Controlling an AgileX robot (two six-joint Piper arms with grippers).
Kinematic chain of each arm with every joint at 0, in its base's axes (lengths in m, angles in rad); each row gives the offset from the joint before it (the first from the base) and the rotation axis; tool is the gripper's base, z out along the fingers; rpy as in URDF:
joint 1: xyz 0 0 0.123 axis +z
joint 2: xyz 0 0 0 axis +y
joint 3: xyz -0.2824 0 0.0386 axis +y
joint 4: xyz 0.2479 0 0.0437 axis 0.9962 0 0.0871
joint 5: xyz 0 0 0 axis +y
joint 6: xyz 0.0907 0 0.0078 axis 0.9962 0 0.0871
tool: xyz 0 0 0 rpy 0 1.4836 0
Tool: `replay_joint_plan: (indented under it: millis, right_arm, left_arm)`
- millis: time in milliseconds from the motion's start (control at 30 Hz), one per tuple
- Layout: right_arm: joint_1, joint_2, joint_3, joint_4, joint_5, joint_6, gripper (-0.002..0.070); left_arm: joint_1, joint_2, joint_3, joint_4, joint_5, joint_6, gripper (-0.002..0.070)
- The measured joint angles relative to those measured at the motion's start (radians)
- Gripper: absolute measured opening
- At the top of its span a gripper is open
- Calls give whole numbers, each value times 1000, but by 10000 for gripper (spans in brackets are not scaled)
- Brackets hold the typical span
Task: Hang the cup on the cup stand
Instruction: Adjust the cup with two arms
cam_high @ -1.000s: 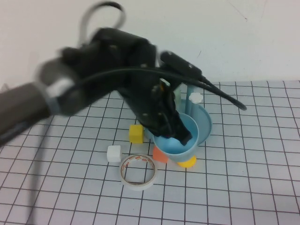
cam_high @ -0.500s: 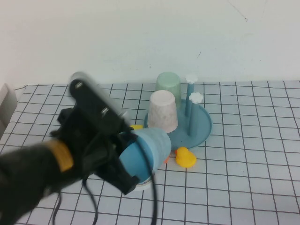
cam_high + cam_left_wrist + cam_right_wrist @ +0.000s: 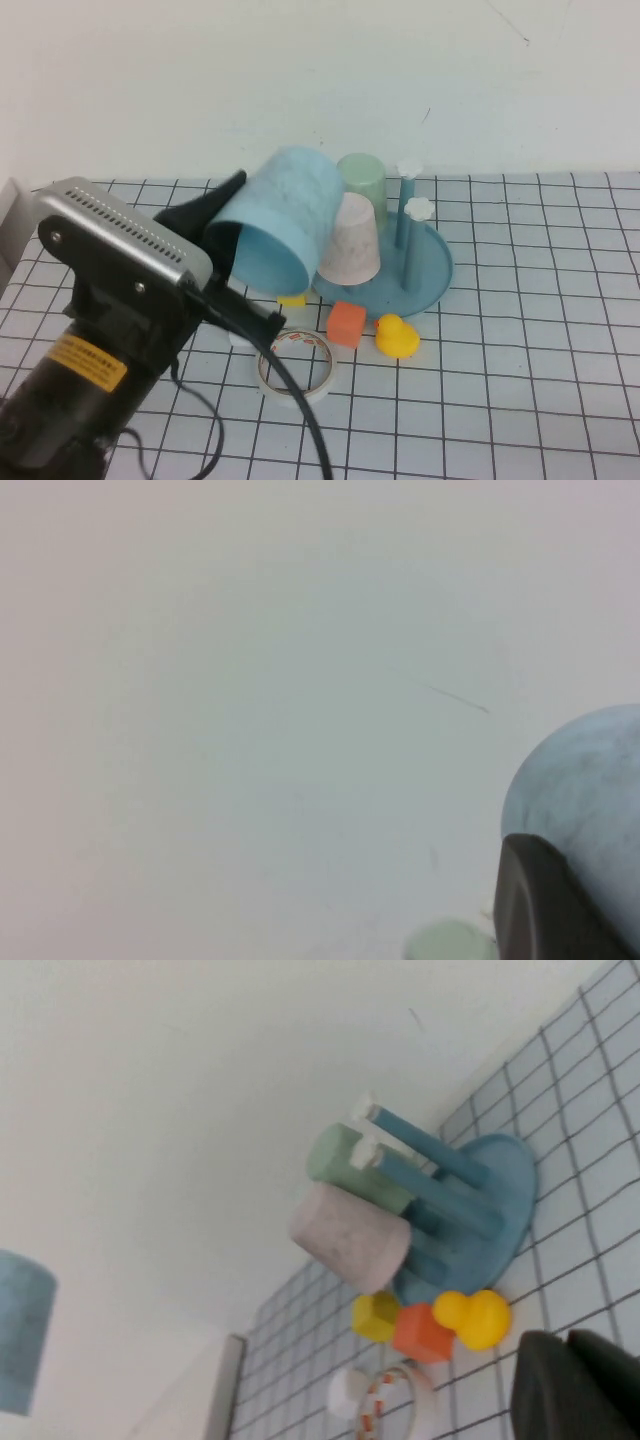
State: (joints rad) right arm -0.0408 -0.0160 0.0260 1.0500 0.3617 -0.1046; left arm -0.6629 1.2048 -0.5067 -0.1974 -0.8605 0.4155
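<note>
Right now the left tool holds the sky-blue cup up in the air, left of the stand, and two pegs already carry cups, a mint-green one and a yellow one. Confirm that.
One error: no cup is yellow. The high view shows the left tool holding the sky-blue cup aloft, left of the cup stand, whose pegs carry a mint-green cup and a white-pinkish speckled cup.

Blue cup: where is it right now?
High view: the blue cup is in the air, held by the left gripper, left of the cup stand.

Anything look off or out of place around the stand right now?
Nothing spilled or damaged. The left tool holds the light sky-blue plastic cup tilted in the air, mouth toward the camera, left of the round teal cup stand. The right tool is shut and away.
</note>
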Motion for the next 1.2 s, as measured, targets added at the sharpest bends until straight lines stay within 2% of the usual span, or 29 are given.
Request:
replay_joint_plan:
  millis: [200, 400, 467, 567, 767, 867, 1000, 1200]
  right_arm:
    - [0, 10, -29, 308, 59, -197, 11]
    - [0, 220, -135, 546, 216, -403, 13]
    - [0, 334, -171, 602, 291, -483, 34]
    - [0, 507, -238, 625, 426, -582, 125]
    - [7, 848, -417, 625, 646, -648, 424]
    - [36, 973, -519, 628, 675, -655, 538]
    - [113, 1103, -627, 631, 652, -650, 594]
    - [254, 1268, -759, 631, 628, -601, 606]
  left_arm:
    - [0, 147, 0, -27, -245, 2, 10]
    - [0, 246, 0, 46, -261, 0, 10]
    - [0, 248, 0, 80, -262, 0, 10]
    - [0, 248, 0, 126, -272, 0, 10]
    - [0, 248, 0, 203, -272, -32, 10]
    - [0, 248, 0, 212, -272, -34, 10]
    - [0, 248, 0, 214, -272, -38, 10]
    - [0, 248, 0, 197, -272, -41, 10]
